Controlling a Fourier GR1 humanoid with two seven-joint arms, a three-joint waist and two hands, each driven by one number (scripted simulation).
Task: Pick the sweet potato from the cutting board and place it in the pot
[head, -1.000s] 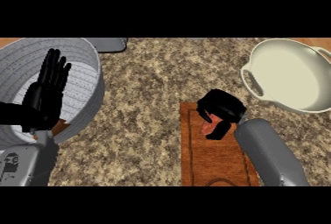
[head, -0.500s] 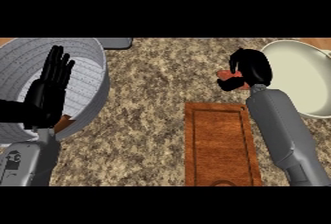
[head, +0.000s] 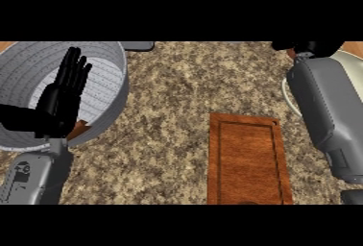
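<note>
The left robot hand (head: 65, 96) rests open over the grey basket (head: 106, 77). The right robot hand (head: 308, 46), far right, is mostly hidden; grip unclear. The cutting board (head: 247, 158) lies bare.

Reddish-brown cutting board (head: 248, 161), speckled tan counter (head: 177, 91)

A kitchen is shown: a speckled brown granite counter (head: 177, 96) fills the view, a wooden cutting board (head: 247, 161) is laid flat on it, a large grey ribbed basket (head: 106, 81) is seen at the left, and a cream vessel's rim (head: 352, 60) is glimpsed at the right edge
</note>
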